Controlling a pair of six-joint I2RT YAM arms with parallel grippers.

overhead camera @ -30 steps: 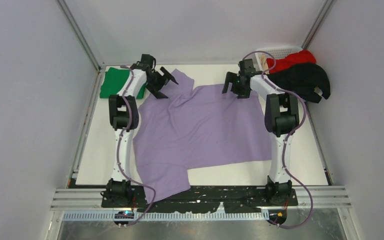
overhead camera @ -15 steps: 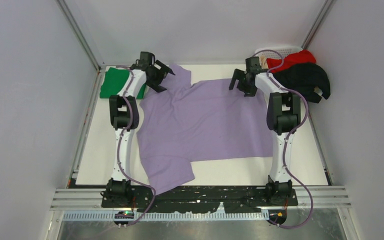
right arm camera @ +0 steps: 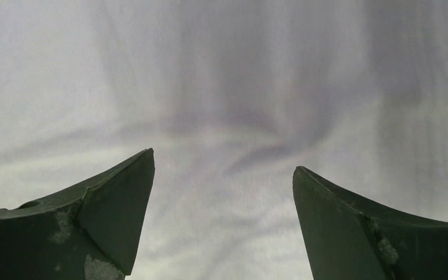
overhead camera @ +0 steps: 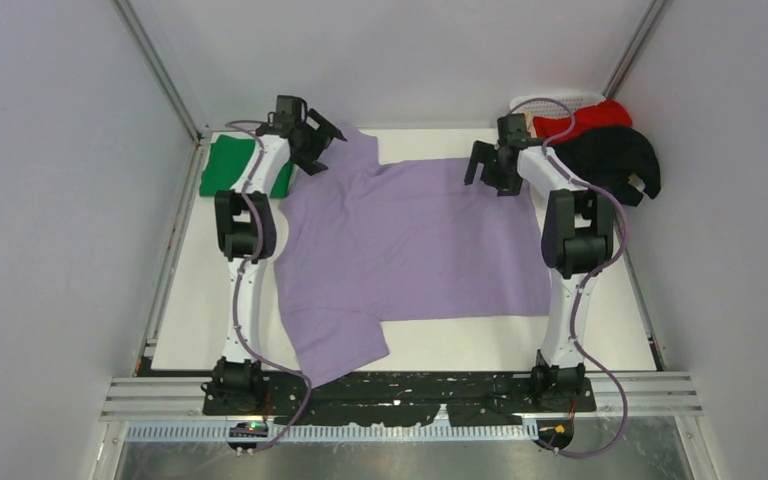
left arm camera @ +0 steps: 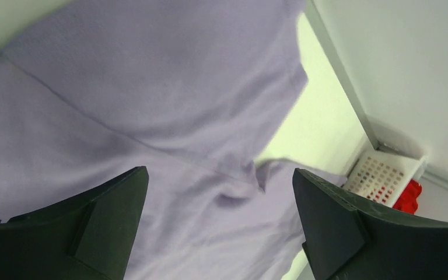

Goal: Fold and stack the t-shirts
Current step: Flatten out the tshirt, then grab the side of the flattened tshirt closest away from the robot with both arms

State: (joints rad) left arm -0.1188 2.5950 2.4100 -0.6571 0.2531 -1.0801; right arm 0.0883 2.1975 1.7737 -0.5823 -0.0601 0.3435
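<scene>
So both arms were stretched out toward the far side of the table (overhead camera: 200,300), elbows bent up high and the wrists tipped down over the far edge of the lavender t-shirt (overhead camera: 410,240). The left gripper (overhead camera: 315,140) hung over the far-left sleeve area and the right gripper (overhead camera: 488,165) over the far-right corner. Both had their jaws spread wide with nothing pinched between them; the wrist views just showed purple fabric under the open fingers. I honestly couldn't tell if the tips were touching the cloth or sitting just above it. The lavender shirt itself was spread out pretty flat across the middle of the table, lying sideways with both sleeves toward the left. The near-left sleeve spilled over the near edge onto the black base plate (overhead camera: 410,400). It had a few soft wrinkles near the far edge and a little fold by the far sleeve, otherwise it looked smooth. The green t-shirt (overhead camera: 235,165) sat folded in the far-left corner, right beside the lavender one and partly behind the left arm. The red t-shirt (overhead camera: 600,115) and black t-shirt (overhead camera: 610,160) were heaped on the white basket (overhead camera: 560,102) at the far right, with the black one drooping over its rim.
</scene>
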